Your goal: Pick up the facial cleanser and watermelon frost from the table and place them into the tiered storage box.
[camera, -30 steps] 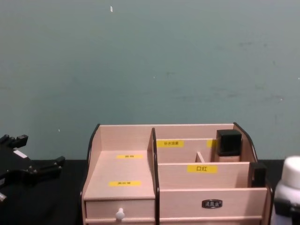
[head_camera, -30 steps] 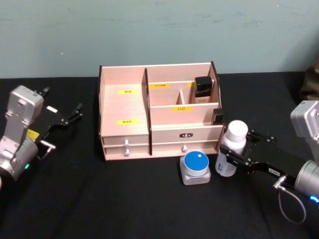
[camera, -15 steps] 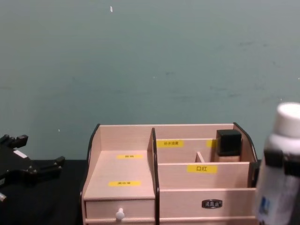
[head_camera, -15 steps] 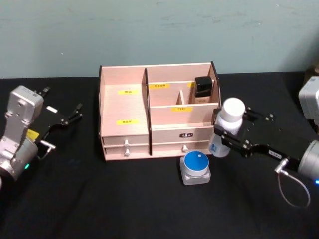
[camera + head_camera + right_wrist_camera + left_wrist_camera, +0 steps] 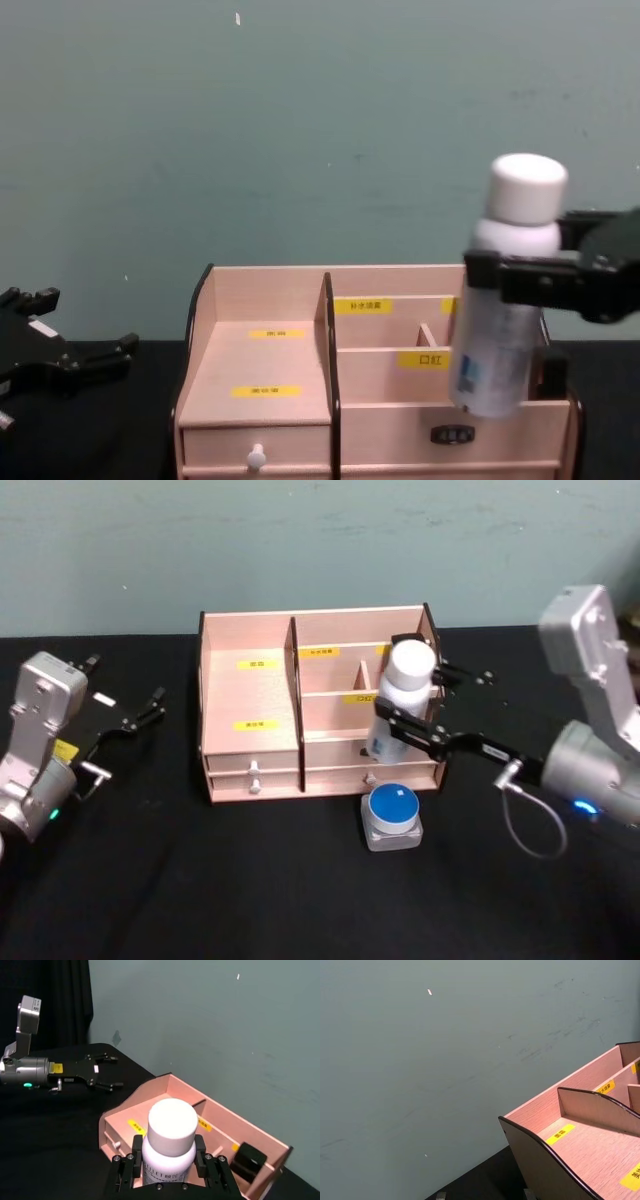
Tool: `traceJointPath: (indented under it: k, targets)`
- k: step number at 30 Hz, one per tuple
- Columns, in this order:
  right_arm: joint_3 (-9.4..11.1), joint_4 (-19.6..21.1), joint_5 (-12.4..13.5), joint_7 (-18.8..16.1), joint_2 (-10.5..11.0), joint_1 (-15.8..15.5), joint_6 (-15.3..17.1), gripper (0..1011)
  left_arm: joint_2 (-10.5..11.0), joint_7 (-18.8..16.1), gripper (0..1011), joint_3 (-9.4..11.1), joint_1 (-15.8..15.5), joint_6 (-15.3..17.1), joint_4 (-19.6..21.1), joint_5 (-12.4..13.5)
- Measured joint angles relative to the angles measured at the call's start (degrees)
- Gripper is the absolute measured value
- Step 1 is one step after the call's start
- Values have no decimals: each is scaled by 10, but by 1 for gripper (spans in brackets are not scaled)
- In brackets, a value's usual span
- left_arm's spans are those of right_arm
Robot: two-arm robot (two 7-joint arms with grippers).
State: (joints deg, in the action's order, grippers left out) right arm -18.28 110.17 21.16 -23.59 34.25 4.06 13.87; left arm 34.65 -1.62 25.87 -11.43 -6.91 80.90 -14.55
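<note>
over the right front of the tiered storage box (image 5: 250,695), right pincer (image 5: 408,708) pinching the white-capped bottle (image 5: 410,667), near upright. blue-lidded jar (image 5: 392,808) on bench (image 5: 250,880), 6 o'clock of box. left pincer (image 5: 150,708) spread, parked at 9 o'clock.

Dim, flat, even light; faint soft shadows.

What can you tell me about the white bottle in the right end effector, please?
The white bottle is a smooth, plastic-looking cylinder with a broad white cap, rounded shoulders and small blue print low on its side. It is near upright, slightly tilted. The right end effector clamps it from both sides just below the shoulders, holding it clear of the table at the right half of the tiered storage box. Nothing else appears to touch it.
</note>
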Motion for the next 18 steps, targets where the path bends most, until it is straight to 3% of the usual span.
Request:
traceJointPath:
  k: [6,18]
  targets:
    - [-25,-31,-13,9,-28,44,8,602,0,0,1001,0,0,0,0,0]
    - [-52,-109,-32,18,-78,118,12,602,0,0,1001,0,0,0,0,0]
